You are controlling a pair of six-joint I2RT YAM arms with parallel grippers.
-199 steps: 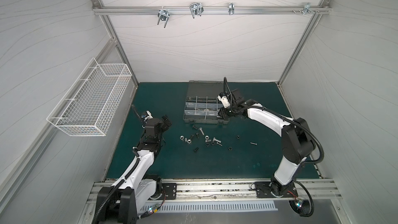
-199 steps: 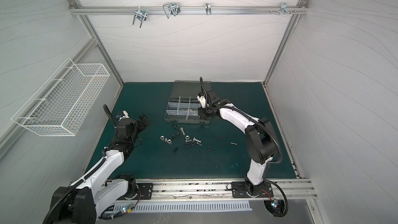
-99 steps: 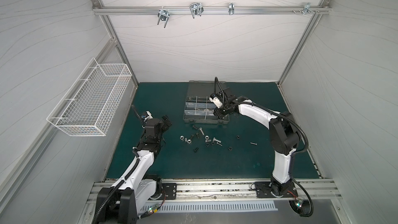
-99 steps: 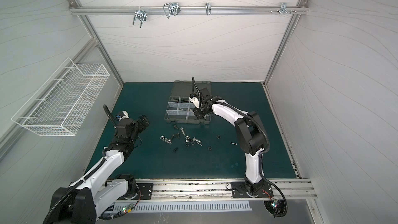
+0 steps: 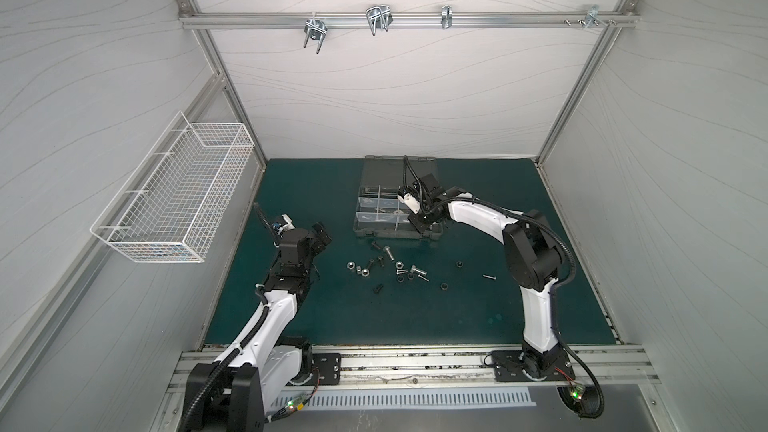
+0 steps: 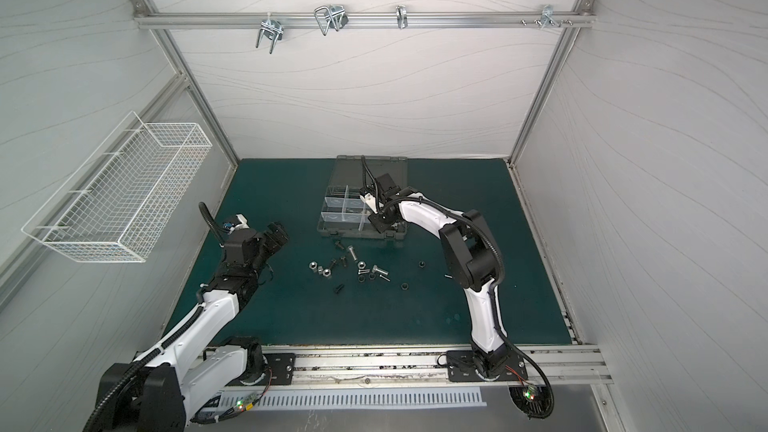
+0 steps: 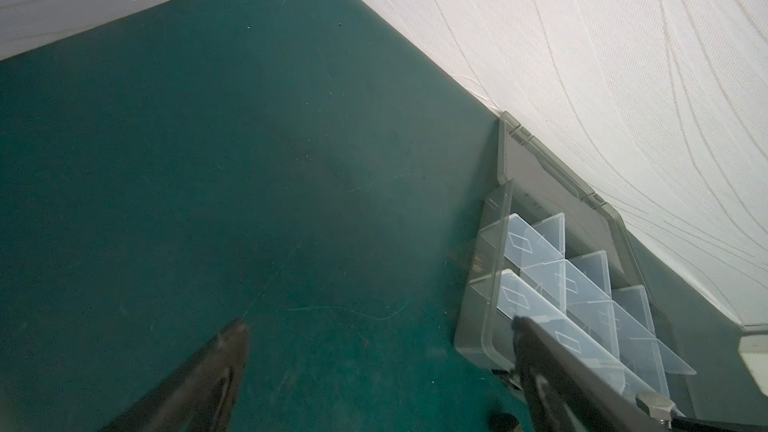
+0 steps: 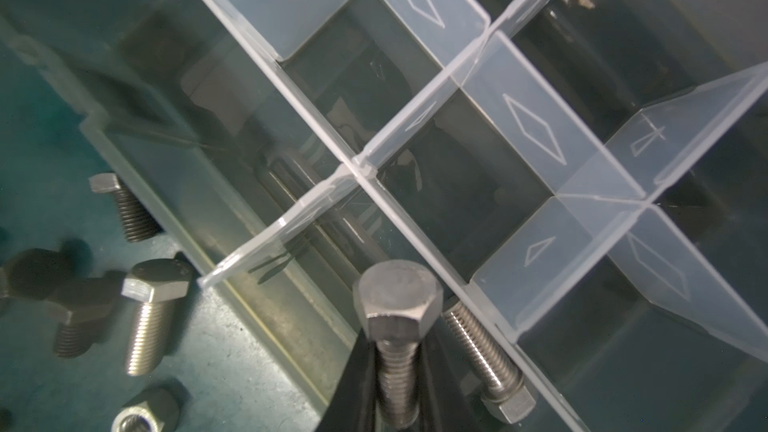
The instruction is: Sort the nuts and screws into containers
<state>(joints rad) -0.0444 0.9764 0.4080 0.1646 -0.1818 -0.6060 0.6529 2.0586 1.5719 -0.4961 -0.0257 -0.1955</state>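
My right gripper [image 5: 419,223] pinches a hex bolt [image 8: 397,297] over the case's [image 5: 390,235] five-o'clock compartment [image 8: 353,243]. I'd release low, clear of the divider [image 8: 415,226]; left gripper [image 7: 378,324] sits spread.

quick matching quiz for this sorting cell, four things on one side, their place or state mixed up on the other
Things:
1. left pincer
2. right pincer
3. wire basket
4. organizer case

Places or states:
a. hung on a wall
b. shut on a silver hex bolt
c. lid open, sitting on the green mat
d. open, holding nothing

Pairs: 1-d, 2-b, 3-a, 4-c
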